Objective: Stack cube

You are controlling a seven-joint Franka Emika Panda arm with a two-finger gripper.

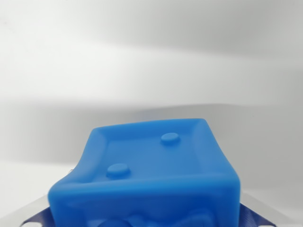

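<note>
A blue cube (151, 165) fills the lower half of the wrist view, very close to the camera. Its upper face has a raised rim and two round studs. Its front face, with a raised pattern, is cut off by the bottom edge. My gripper (144, 218) is shut on the cube. Only a little of its fingers shows: one finger (32, 216) at the bottom left and the other at the bottom right, each pressed against a side of the cube. No second cube is in view.
Behind the cube there is only a blurred white surface (151, 71) with soft grey shadows. No edges or other objects show.
</note>
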